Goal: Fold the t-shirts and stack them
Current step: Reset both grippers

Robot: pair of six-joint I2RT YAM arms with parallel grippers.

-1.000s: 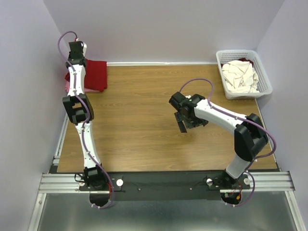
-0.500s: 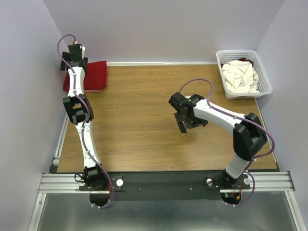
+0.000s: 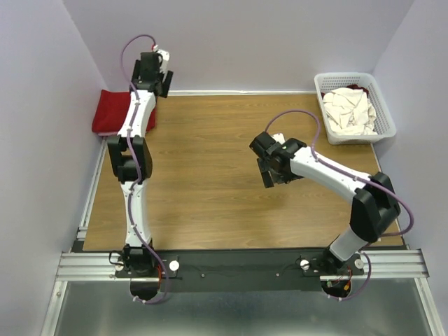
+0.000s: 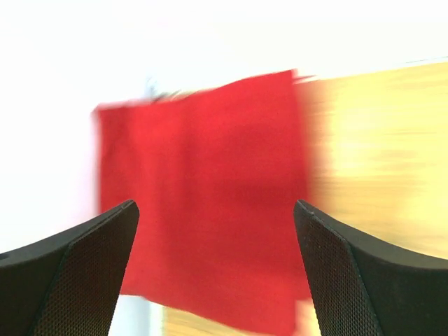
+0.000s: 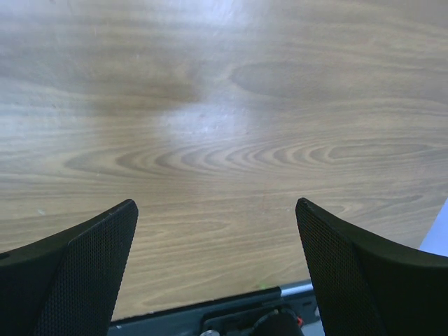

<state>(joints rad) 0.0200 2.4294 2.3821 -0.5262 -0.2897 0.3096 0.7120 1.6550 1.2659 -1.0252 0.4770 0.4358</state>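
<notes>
Top external is showing cream shirts [image 3: 351, 110] lying in the basket [image 3: 388, 126] at two o'clock from the nearer right gripper [image 3: 269, 179], gaping empty, while the left gripper [image 3: 159, 66], also spread empty, is hovering with the red shirt [image 3: 108, 112] at its eight o'clock.

Left arm [image 3: 134, 210]: mounted at near edge, left side. Stretched far forward, almost straight, slight bend at elbow, forearm angled right.
Left gripper [image 3: 155, 68]: at far end of reach, raised, jaws wide apart. Wrist view: fingers [image 4: 84, 273] spread to frame edges.
Right arm [image 3: 325, 171]: sharp bend at elbow, forearm reaching left toward centre.
Right gripper [image 3: 269, 175]: pointing down, jaws wide apart. Wrist view: both black pads spread.
</notes>
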